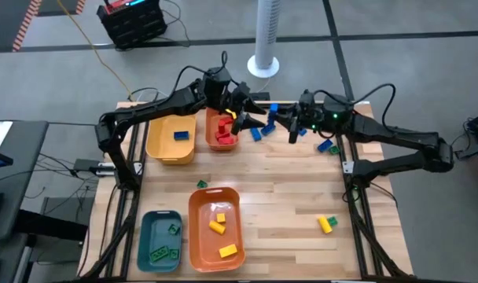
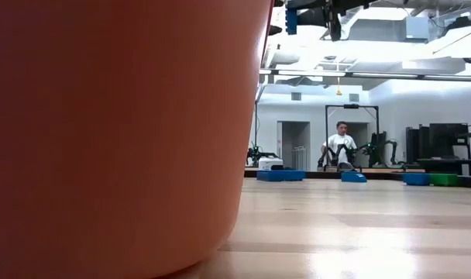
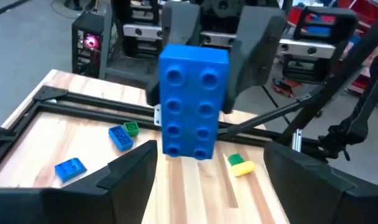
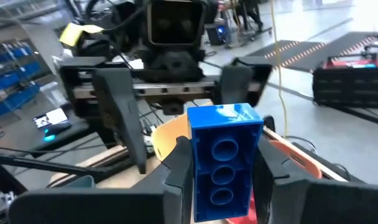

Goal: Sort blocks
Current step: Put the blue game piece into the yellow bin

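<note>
Holding a blue block (image 4: 224,160) clamped in my right gripper (image 1: 272,119), I'm presenting it above the table's (image 1: 286,189) far edge, facing my left gripper (image 1: 247,106), whose fingers (image 3: 130,180) are standing apart but still short of it.

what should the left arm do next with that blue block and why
Probably ease the left gripper forward until its fingers sit either side of the blue block, then close. The right gripper holds the block up in the air facing it, the left fingers are open and short of it: it looks like a handover.
</note>
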